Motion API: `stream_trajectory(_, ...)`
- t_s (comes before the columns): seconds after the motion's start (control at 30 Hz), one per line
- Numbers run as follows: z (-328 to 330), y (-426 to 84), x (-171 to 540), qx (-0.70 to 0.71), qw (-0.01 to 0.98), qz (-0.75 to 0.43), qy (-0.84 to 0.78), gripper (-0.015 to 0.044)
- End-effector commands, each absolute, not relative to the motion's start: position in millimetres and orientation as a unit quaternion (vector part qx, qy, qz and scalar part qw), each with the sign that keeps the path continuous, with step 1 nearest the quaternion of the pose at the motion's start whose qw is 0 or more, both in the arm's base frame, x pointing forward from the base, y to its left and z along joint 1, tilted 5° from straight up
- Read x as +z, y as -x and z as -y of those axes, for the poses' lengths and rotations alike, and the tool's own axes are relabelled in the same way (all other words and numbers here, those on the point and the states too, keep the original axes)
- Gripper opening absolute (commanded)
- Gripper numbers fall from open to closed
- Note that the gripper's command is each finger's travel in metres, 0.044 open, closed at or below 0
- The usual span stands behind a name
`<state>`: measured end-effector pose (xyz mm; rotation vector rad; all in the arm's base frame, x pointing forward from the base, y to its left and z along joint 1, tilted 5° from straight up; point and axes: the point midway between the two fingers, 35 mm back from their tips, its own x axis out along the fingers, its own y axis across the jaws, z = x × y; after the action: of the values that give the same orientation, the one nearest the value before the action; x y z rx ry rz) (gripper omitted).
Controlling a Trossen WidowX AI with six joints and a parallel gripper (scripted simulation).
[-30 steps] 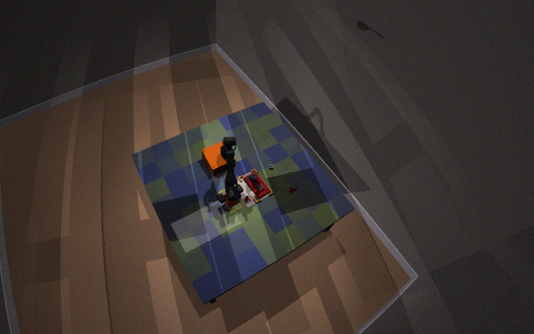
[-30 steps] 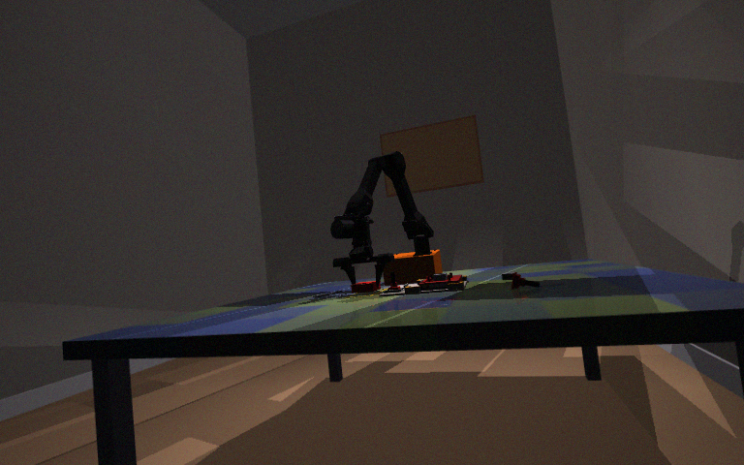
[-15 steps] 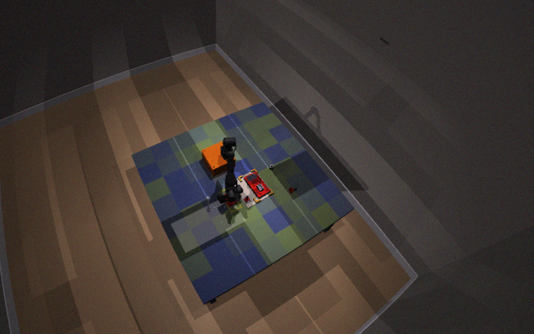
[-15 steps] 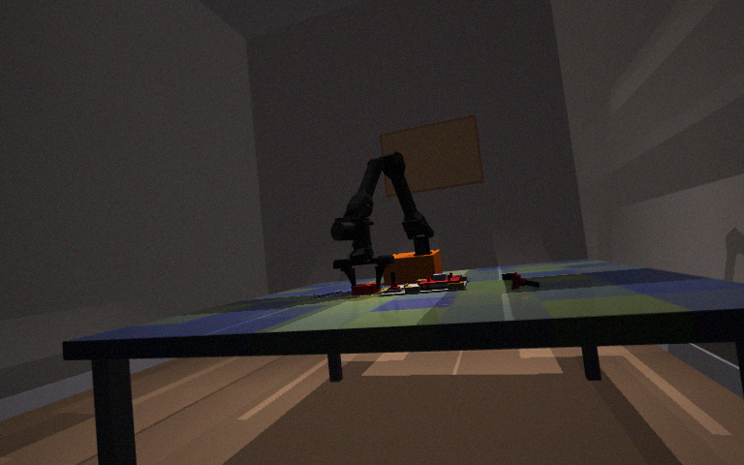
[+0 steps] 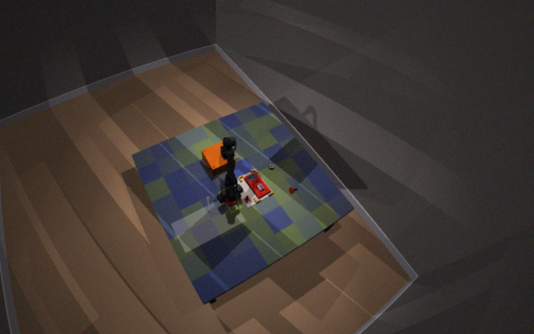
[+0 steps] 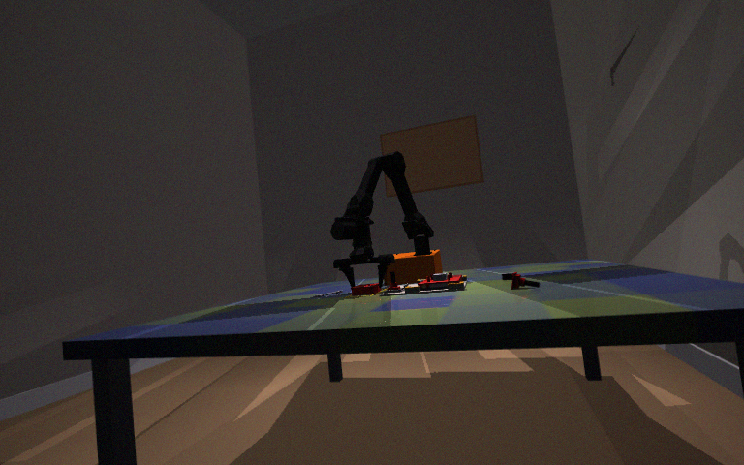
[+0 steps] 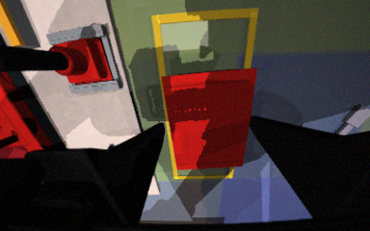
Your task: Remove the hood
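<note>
The red hood (image 5: 232, 203) (image 6: 365, 289) (image 7: 209, 144) appears to lie flat on the table, over the near part of the yellow-outlined marked area (image 7: 204, 17). In the wrist view its long sides overlap the side lines, and its near edge is just inside the near line. My gripper (image 6: 366, 281) (image 7: 205, 123) is open, with its fingertips low on either side of the hood. A narrow gap shows at the left finger; at the right finger I cannot tell whether they touch. The red toy car (image 5: 255, 186) (image 6: 441, 283) (image 7: 11, 122) stands beside it without its hood.
A pale board (image 5: 245, 188) (image 7: 93, 108) bears the car and a red part with a black handle (image 5: 247, 199) (image 7: 89, 60) in a grey holder. A silver tool (image 5: 208, 204) (image 7: 354, 117) lies on the other side. An orange box (image 5: 214, 157) (image 6: 411, 268) stands behind.
</note>
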<state>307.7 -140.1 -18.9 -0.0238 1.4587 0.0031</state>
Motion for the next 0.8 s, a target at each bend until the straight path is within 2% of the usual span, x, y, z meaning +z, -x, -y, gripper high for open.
stream_trajectory(0.0, 141.9, -309.1, 0.4, 0.001, 0.747, -0.665, 0.011, 0.0440)
stream_trajectory(0.17, 141.0, -302.6, 49.6, 0.003, 0.745, -0.667, 0.010, 0.0440)
stream_trajectory(0.77, 140.9, -302.2, 51.8, 0.003, 0.745, -0.667, 0.010, 0.0440)
